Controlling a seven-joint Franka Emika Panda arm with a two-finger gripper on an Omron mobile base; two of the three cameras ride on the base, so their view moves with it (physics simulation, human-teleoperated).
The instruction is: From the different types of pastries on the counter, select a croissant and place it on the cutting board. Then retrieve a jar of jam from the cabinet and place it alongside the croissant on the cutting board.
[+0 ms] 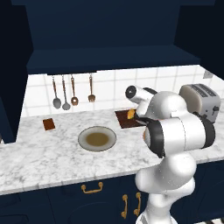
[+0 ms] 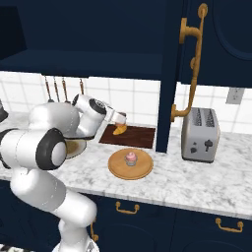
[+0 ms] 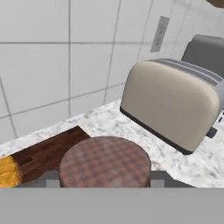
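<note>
Croissant (image 2: 118, 130) is lying on the left end of the cutting board (image 2: 135, 137), which is sitting at the counter's (image 1: 39, 157) back edge against the tiled wall. Claw (image 2: 119, 124) is hanging right over the croissant, jaws not pinching it. Cupcake (image 2: 130, 157) is sitting on the round wooden plate (image 2: 118, 168) toward the front edge. Toaster (image 2: 199, 134) is standing to the right. Brown square (image 1: 49, 124) is lying near the left end.
</note>
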